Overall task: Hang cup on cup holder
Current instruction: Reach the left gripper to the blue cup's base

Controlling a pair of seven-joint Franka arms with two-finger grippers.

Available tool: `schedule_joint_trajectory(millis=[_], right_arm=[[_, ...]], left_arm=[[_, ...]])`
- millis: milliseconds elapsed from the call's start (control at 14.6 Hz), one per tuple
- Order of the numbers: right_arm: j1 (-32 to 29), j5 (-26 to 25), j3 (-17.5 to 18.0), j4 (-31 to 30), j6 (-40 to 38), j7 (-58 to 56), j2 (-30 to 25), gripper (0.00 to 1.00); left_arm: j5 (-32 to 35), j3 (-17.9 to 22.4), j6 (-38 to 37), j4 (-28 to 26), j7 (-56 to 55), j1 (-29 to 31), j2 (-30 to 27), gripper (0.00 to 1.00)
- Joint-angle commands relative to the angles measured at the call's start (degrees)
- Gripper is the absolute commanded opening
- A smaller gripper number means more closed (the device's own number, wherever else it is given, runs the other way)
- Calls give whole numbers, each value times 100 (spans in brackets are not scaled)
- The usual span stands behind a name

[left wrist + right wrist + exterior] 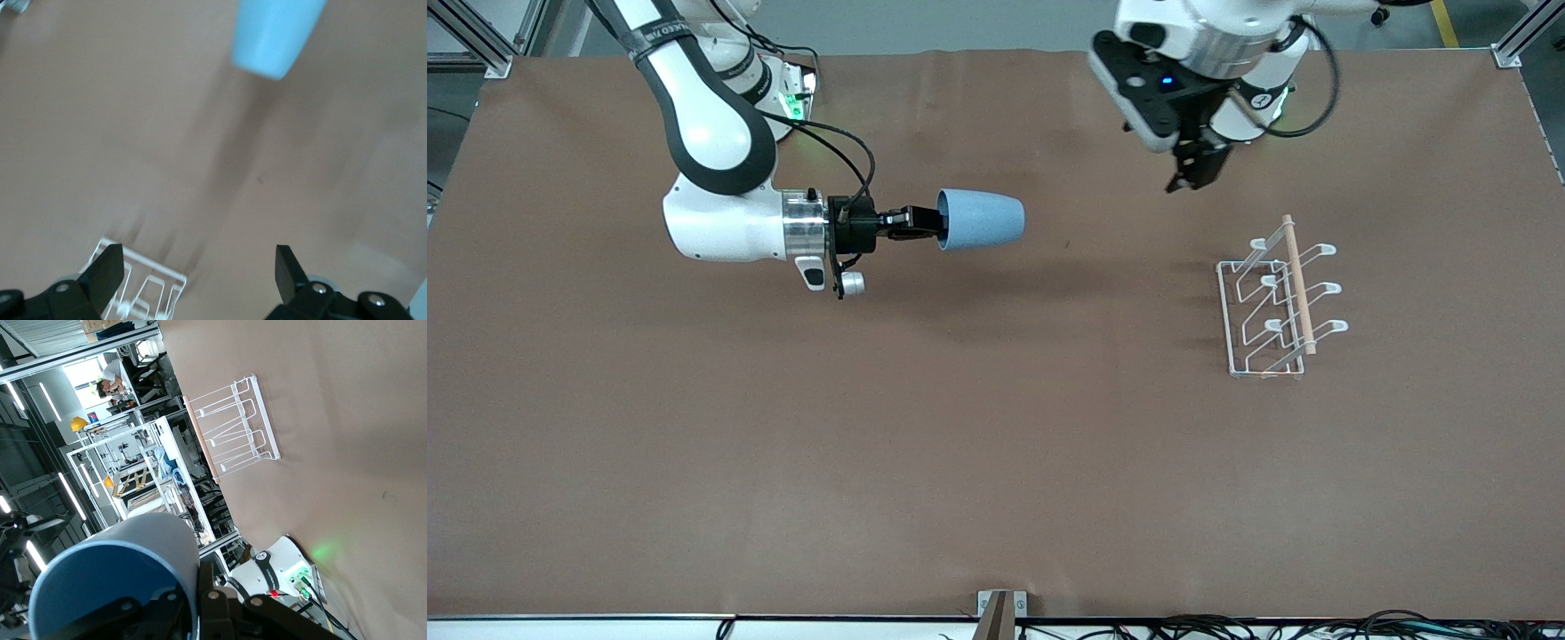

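The wide brown table surface (pixel 996 427) fills almost the whole front view. The white right arm (pixel 720 178) comes down from the upper left of that frame and lies level above the table. The white left arm (pixel 1209 36) enters at the upper centre-right and is moving there.

The white wire cup holder with a light wooden rod on top (pixel 1280 298) stands on the table at the middle right of the frame, toward the left arm's end.

The small light-blue plastic cup (pixel 980 220) is in the air at the upper centre of the frame, lying on its side, well apart from the cup holder. The right gripper (pixel 925 222) pinches its rim, one finger inside the cup and one outside.

The left gripper (pixel 1196 169) hangs over bare table near the holder, and its fingers (pixel 107 273) are spread wide and hold nothing.
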Motion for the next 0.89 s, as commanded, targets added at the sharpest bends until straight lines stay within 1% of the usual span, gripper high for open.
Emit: schedule_joint_trajectory(millis=[0, 69, 275, 344, 618, 824], right_arm=[[-7, 176, 33, -64, 58, -43, -45, 1], [-7, 176, 33, -64, 58, -43, -45, 1], [1, 176, 33, -64, 67, -43, -45, 1], [2, 176, 33, -64, 67, -52, -45, 1], [54, 176, 33, -64, 172, -52, -45, 1], [63, 176, 33, -64, 208, -52, -45, 1]], left_arm=[[4, -422, 439, 81, 124, -46, 637, 100], [13, -485, 606, 81, 176, -90, 787, 100], [4, -494, 914, 107, 528, -309, 1226, 100], [13, -485, 1002, 107, 624, -414, 1245, 100], [179, -494, 1196, 107, 713, -442, 1421, 100], [434, -494, 1582, 90, 660, -476, 1438, 100]])
